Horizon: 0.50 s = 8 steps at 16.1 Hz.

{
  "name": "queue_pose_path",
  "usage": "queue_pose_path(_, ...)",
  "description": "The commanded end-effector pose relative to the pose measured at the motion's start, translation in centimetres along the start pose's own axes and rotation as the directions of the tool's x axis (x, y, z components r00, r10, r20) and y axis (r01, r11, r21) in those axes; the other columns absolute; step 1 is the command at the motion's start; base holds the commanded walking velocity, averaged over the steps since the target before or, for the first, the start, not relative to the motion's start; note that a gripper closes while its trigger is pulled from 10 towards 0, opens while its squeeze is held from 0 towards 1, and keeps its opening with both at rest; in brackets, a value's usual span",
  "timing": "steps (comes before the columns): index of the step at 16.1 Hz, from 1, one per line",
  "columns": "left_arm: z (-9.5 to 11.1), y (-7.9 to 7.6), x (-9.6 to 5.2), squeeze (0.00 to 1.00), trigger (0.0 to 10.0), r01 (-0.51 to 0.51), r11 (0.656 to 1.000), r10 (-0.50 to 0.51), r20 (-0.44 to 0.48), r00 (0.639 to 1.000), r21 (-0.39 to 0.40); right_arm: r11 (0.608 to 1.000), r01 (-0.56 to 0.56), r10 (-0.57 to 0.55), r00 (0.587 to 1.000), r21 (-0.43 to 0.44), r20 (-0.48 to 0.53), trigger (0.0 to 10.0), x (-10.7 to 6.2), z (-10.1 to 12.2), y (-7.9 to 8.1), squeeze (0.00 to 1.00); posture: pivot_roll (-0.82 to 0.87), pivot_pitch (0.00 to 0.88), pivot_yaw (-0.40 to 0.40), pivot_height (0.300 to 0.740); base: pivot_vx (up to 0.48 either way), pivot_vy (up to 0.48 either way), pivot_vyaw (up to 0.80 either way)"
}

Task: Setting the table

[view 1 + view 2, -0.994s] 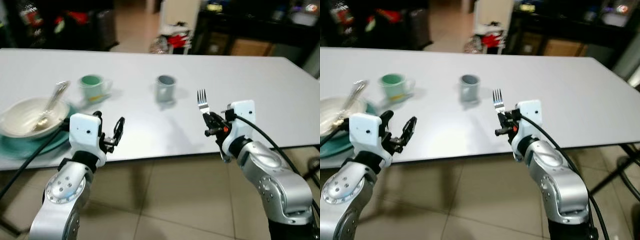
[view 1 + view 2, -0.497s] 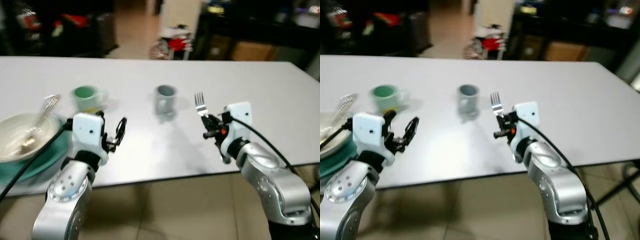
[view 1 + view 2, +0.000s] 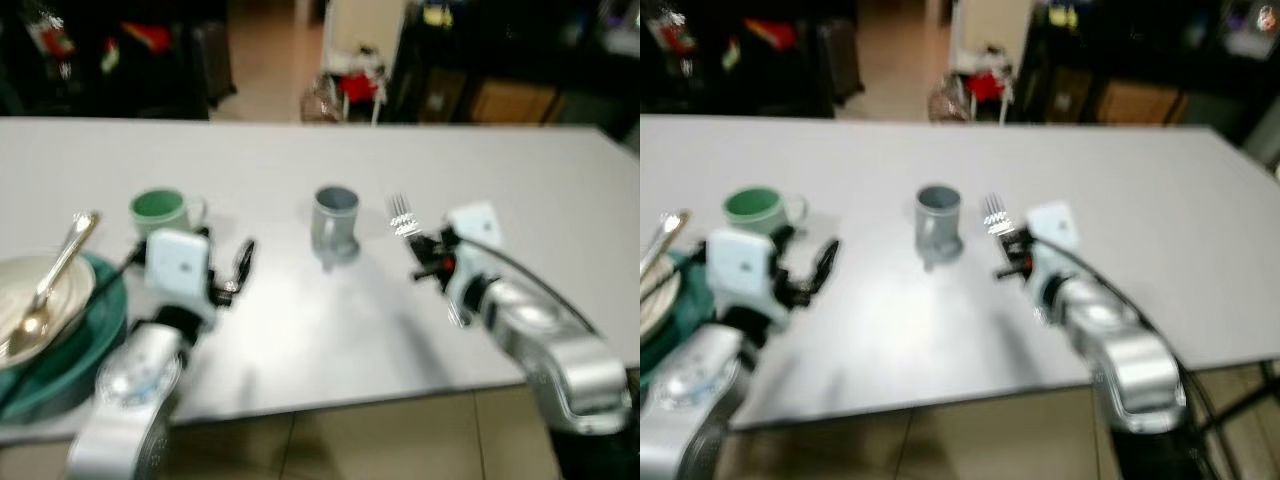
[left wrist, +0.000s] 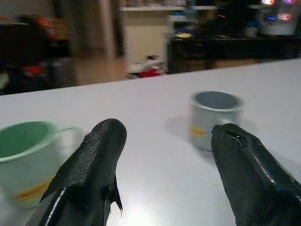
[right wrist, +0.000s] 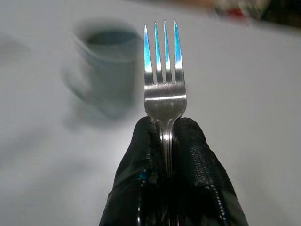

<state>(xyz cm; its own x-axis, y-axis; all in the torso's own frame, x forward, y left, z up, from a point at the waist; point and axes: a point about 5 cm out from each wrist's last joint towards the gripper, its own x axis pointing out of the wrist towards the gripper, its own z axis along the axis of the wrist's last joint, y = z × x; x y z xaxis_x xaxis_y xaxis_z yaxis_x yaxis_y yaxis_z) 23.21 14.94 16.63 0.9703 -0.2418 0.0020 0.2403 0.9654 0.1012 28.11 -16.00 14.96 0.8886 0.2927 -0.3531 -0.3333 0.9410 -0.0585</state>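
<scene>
Right wrist view shows the right gripper [image 5: 165,136] with its two black fingers pinched tight on a silver fork [image 5: 163,75]. The fork points up and away, toward a blurry grey cup [image 5: 109,66]. From the head, the right arm reaches out over the white table [image 3: 520,190], with the fork just beside the grey cup. The left gripper [image 3: 228,268] is held above the table too, its fingers spread wide with nothing between them. Near it stands a green cup [image 3: 160,210]. At the robot's far left a white bowl [image 3: 45,305] sits on a green plate [image 3: 95,325], and a spoon [image 3: 50,285] leans in the bowl. The left wrist view sees both cups beyond its fingers [image 4: 91,165].
</scene>
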Motion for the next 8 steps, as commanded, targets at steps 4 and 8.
queue_pose_path(4, -0.3, -0.6, 0.0, 0.0, 10.0, 0.172, 0.985, -0.171, -0.042, 0.984, 0.009, 0.998, 0.06, -0.062, 0.985, -0.015, -0.162, 10.0, 0.6, -2.0, -2.2, 0.0, -0.06, 0.0, -0.033, 0.74, 0.0, 0.0, 0.0)
queue_pose_path(8, -0.3, -0.7, 0.0, 0.0, 10.0, 0.318, 0.947, -0.315, -0.072, 0.946, 0.042, 0.994, 0.097, -0.107, 0.961, -0.05, -0.254, 10.0, 1.6, -3.0, -5.0, 0.0, -0.06, 0.0, -0.025, 0.74, 0.0, 0.0, 0.0)
